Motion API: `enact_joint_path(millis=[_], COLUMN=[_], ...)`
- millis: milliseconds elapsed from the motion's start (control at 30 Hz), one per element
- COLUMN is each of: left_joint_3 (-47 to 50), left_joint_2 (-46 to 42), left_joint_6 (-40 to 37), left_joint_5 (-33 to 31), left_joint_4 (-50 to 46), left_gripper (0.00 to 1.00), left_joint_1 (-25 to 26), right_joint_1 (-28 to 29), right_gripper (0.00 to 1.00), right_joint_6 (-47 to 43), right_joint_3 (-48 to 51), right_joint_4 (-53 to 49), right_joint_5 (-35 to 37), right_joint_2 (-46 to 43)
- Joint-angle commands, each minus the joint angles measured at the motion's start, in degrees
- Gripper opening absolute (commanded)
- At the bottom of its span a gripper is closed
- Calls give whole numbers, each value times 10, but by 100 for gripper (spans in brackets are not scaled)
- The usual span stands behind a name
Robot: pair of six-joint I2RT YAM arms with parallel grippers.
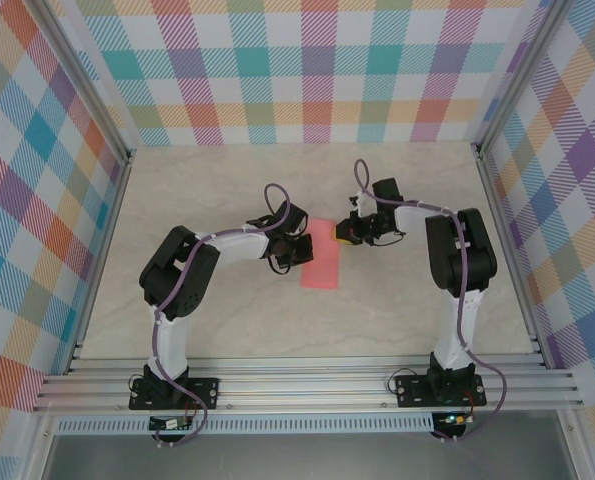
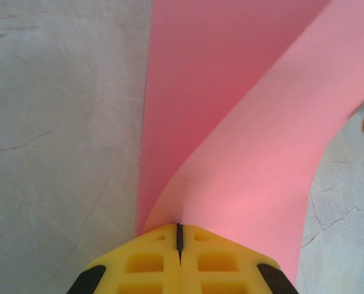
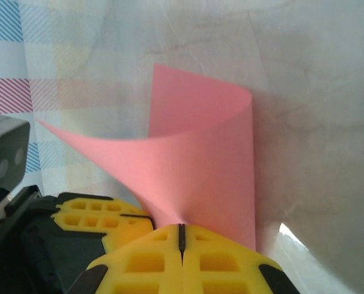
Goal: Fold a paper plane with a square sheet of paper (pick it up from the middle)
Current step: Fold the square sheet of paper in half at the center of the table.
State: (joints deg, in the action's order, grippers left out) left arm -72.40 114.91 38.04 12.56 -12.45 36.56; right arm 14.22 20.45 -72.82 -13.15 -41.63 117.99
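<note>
Paper (image 1: 320, 264) sits curling on the table (image 1: 227, 325). Left gripper (image 1: 295, 251) pinches its 9 o'clock edge and right gripper (image 1: 346, 233) its 2 o'clock edge (both jaws clamped tight), likely raising the sides for a centre fold.

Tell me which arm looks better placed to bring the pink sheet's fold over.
Probably left: the left gripper pinches the square sheet of paper midway along its edge, while the right gripper holds nearer the far end.

Bright, even light; the square sheet of paper (image 3: 200, 177) casts a soft, faint shadow.
</note>
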Motion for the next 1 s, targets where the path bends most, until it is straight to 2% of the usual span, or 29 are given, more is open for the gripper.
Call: enact_joint_path(millis=[0, 167, 333, 633, 967], left_joint_3=[14, 10, 13, 14, 16], left_joint_2=[18, 18, 17, 21, 20], left_joint_6=[-9, -10, -11, -13, -16], left_joint_5=[3, 3, 3, 4, 3], left_joint_4=[-59, -60, -62, -62, -64], left_gripper=[0, 0, 0, 0, 0], left_joint_1=[10, 10, 10, 10, 10], right_joint_1=[-2, -2, 0, 1, -2], right_gripper=[1, 1, 1, 1, 0], right_joint_6=[-7, -8, -23, -34, -22], right_joint_3=[-6, 1, -7, -79, -107], right_joint_4=[-8, -6, -54, -111, -92], right_joint_5=[-7, 10, 67, 39, 27], right_joint_2=[26, 38, 50, 31, 78])
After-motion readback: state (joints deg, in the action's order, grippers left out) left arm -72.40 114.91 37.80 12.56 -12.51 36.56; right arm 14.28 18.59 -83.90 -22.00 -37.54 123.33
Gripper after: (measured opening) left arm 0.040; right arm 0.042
